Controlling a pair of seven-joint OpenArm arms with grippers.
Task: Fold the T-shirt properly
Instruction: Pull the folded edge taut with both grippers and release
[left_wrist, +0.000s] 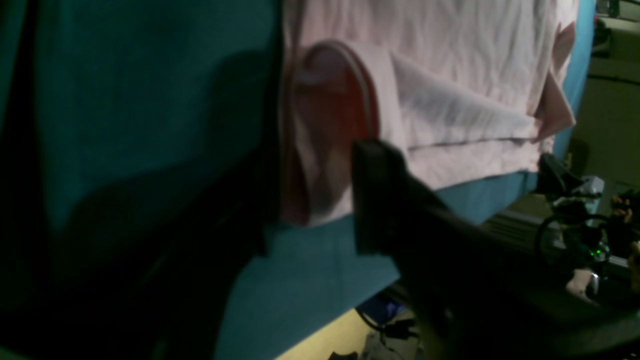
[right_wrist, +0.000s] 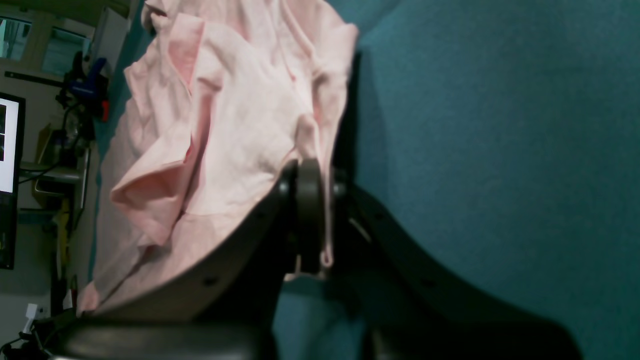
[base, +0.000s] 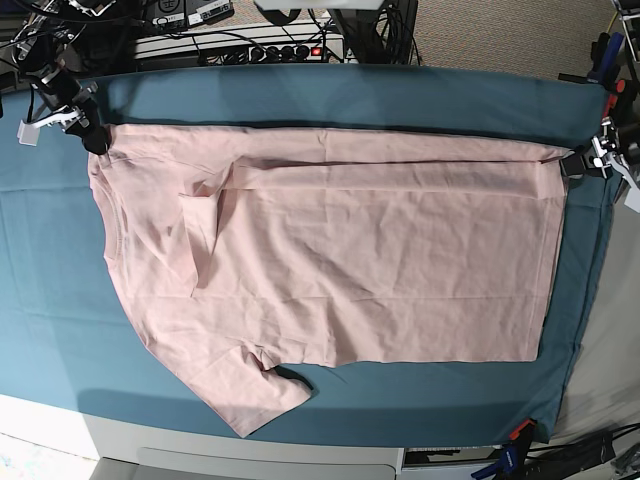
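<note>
Teal cloth (base: 60, 330) covers the whole table, and I see its near edge hanging over a pale table front at the bottom of the base view. On this cloth the T-shirt (base: 380, 260) lies spread flat, pale pink and plain side up. Its near sleeve points toward the near edge, and its far part is folded over in a long strip. The neck opening lies at the left of the base view and the hem at the right.

My right gripper (base: 92, 138) sits at the far left corner of the shirt. In its wrist view the jaws are clenched on a pinch of pink fabric at the shirt's edge. My left gripper (base: 578, 160) sits at the far right corner, just beside the hem. Its jaws are partly open and closing, with pink fabric between them, as far as I can see.

Behind the table I see cables and a power strip (base: 270, 50) on the floor. A clamp (base: 518, 432) holds the cloth at the near right corner.
</note>
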